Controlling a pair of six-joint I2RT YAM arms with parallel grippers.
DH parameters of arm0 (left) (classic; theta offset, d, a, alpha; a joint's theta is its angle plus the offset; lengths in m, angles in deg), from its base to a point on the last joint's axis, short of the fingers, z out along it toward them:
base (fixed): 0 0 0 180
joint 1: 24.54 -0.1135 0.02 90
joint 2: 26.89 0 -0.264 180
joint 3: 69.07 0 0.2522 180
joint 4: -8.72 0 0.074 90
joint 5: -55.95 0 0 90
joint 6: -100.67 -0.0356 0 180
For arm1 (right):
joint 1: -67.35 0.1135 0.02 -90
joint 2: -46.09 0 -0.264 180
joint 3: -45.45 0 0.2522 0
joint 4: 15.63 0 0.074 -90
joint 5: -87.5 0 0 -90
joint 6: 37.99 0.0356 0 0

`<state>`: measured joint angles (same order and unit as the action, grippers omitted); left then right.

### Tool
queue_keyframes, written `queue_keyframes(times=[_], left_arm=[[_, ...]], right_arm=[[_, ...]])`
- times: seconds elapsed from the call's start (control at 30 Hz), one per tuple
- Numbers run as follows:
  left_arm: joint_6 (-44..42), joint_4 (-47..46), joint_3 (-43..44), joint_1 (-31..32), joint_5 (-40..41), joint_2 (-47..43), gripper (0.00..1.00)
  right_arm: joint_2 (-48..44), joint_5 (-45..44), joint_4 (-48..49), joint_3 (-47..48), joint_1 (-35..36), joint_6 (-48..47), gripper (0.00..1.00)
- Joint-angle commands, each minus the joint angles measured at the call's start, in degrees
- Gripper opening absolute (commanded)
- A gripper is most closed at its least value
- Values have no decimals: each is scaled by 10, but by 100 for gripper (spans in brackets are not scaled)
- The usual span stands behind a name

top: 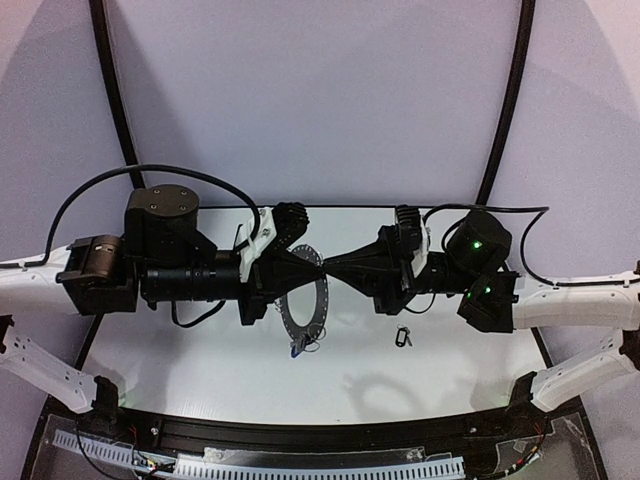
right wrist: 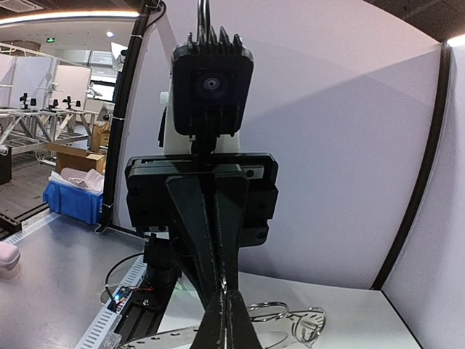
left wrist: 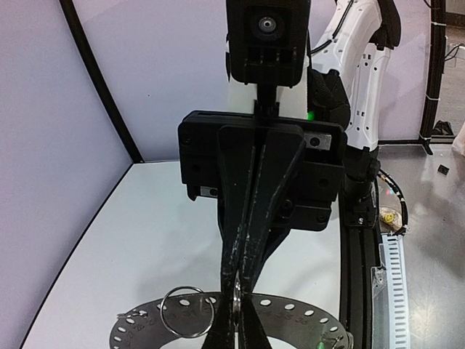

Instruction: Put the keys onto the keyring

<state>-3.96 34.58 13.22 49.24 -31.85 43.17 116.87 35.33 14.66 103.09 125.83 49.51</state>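
Observation:
The keyring (top: 324, 305) is a large flat dark-grey ring with small holes and thin wire loops on its rim, held tilted above the table between both arms. My left gripper (top: 312, 266) and right gripper (top: 333, 266) meet tip to tip over it, both shut. In the left wrist view my left gripper (left wrist: 245, 287) pinches a thin wire loop (left wrist: 249, 291) of the keyring (left wrist: 298, 314); the right fingers (left wrist: 265, 218) close on it from above. The blue-tag key (top: 298, 349) hangs at the ring's lower edge. The black-headed key (top: 403, 336) lies on the table, right of the ring.
Another free wire loop (left wrist: 187, 311) stands off the ring's rim left of my fingers. In the right wrist view my right gripper (right wrist: 227, 294) is shut, with two wire loops (right wrist: 270, 313) just right of it. The white table (top: 450, 360) ends in a black front rail (top: 300, 440).

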Motion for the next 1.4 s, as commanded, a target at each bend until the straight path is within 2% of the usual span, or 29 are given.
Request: queue_keyframes(times=[0.0,0.07,0.17,0.23,0.27,0.37,0.43,0.5,0.57,0.63,0.67,0.7,0.8,0.83,0.93,0.97,1.07,1.13,1.2,1.27,1.37], left_arm=[[-9,-12,3,1,16,2,1],[1,-25,-13,1,25,-13,1],[2,-46,-36,2,26,-29,1],[-1,-52,-47,1,40,-38,1],[-1,-52,-47,1,40,-38,1],[1,-23,-32,2,120,-24,1],[13,3,-14,1,162,-8,1],[25,32,4,1,186,14,1],[88,104,47,1,220,40,1],[126,127,58,1,227,62,1],[177,140,62,1,232,68,1],[217,149,63,1,232,84,1],[280,164,64,-5,192,97,1],[317,178,70,-15,168,106,1],[391,218,86,-82,85,131,1],[421,225,84,-109,19,137,1],[444,228,85,-131,7,139,1],[445,247,104,-143,-31,145,1],[471,327,148,-163,-67,172,1],[479,377,181,-166,-63,202,1],[490,401,199,-169,-79,214,1]], right_arm=[[-3,16,-58,25,6,-4,5],[-16,12,-103,29,6,-18,11],[-30,4,-170,36,6,-36,15],[-48,-25,-244,43,7,-47,40],[-50,-30,-248,42,7,-47,42],[-99,-79,-286,29,7,-56,67],[-120,-119,-297,17,6,-54,75],[-136,-159,-300,6,6,-48,78],[-159,-223,-309,-6,6,-41,84],[-171,-273,-312,-19,6,-33,93],[-182,-303,-309,-29,5,-28,98],[-190,-351,-308,-40,6,-18,99],[-192,-408,-336,-36,5,0,99],[-184,-451,-365,-24,4,10,99],[-153,-547,-463,23,-1,53,99],[-138,-580,-500,39,-6,73,99],[-118,-595,-562,59,-26,112,99],[-100,-582,-626,79,-54,154,99],[-78,-566,-693,98,-95,207,99],[-67,-553,-712,98,-117,225,99],[-54,-536,-726,99,-137,232,99]])
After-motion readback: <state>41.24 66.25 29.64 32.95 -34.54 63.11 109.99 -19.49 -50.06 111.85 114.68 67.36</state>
